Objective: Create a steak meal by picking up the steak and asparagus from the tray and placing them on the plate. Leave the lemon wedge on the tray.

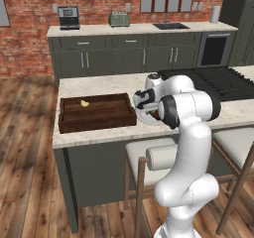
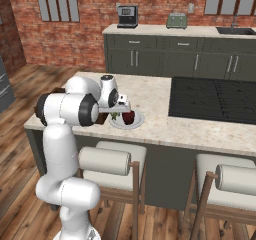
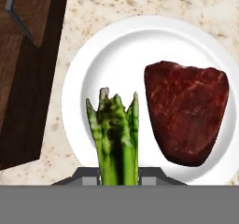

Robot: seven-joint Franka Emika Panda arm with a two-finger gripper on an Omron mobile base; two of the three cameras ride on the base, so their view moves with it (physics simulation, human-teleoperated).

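The gripper (image 3: 119,178) is clamped shut on the asparagus (image 3: 114,134), a bundle of green stalks rising between the fingertips above the white plate (image 3: 93,64). The steak (image 3: 186,115) lies flat on the plate beside the stalks, apart from them. The plate sits on the speckled countertop (image 3: 121,3) just beside the dark wooden tray (image 1: 96,114). In the left base view the lemon wedge (image 1: 85,103) rests in the tray's far part. Whether the asparagus tips touch the plate is hard to tell.
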